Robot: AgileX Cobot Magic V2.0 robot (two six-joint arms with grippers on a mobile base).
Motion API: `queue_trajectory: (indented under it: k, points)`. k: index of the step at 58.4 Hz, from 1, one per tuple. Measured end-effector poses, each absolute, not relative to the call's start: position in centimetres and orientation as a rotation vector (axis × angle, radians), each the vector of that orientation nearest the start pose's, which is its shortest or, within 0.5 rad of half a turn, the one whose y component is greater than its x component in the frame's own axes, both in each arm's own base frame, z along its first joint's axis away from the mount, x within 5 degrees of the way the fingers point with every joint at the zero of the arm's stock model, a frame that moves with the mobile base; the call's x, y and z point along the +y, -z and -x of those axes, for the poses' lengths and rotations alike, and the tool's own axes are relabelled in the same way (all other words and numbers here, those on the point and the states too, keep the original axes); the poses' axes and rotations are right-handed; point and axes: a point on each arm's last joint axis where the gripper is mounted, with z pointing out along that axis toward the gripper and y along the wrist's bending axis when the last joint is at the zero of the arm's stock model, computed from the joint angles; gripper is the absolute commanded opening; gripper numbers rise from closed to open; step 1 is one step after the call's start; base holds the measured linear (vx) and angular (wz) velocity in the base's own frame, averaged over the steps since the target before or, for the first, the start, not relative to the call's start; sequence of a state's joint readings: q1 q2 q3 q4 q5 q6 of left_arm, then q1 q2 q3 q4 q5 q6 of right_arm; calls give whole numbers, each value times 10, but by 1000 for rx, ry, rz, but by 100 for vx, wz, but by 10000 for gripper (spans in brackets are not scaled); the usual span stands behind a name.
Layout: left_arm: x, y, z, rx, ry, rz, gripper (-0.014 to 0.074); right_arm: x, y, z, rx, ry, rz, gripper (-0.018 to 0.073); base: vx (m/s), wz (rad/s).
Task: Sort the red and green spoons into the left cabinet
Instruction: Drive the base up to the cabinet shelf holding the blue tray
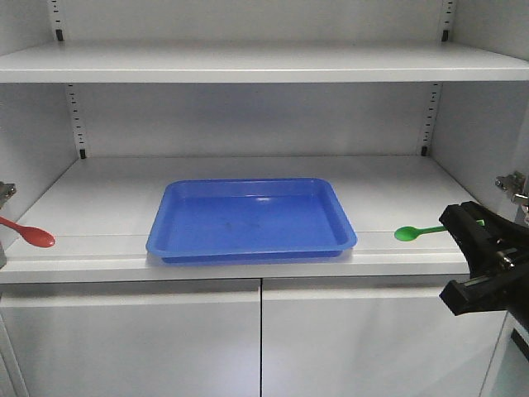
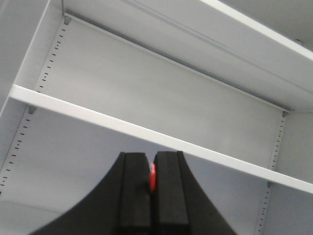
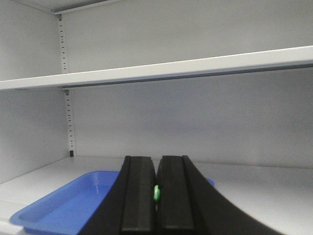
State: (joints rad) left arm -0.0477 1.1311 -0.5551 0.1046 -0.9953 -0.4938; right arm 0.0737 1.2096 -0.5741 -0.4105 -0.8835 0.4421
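A red spoon (image 1: 38, 238) sticks in from the left edge of the front view, its bowl over the shelf's front left corner. My left gripper (image 2: 152, 161) is shut on it; a sliver of red (image 2: 152, 177) shows between the jaws. A green spoon (image 1: 408, 233) hangs over the shelf's front right, right of the tray. My right gripper (image 1: 453, 219) is shut on its handle; in the right wrist view the gripper (image 3: 156, 164) pinches a bit of green (image 3: 156, 193).
An empty blue tray (image 1: 252, 219) sits mid-shelf near the front edge and also shows in the right wrist view (image 3: 63, 205). An upper shelf (image 1: 248, 62) runs above. Closed cabinet doors (image 1: 261, 339) lie below. Hinges (image 1: 512, 186) stick out at the sides.
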Motion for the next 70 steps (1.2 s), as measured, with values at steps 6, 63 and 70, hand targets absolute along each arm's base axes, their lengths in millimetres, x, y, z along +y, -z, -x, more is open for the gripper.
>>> queue_trajectory:
  k: [6,63,70]
  points:
    - [-19,-340,-225,1073,484,130,56,46,-314,-242,1287,-411,208,81,25,-4]
    - [-19,-340,-225,1073,484,130,56,46,-314,-242,1287,-411,208,81,19,-2]
    - [-19,-340,-225,1073,484,130,56,46,-314,-242,1287,-411,208,81,10,7]
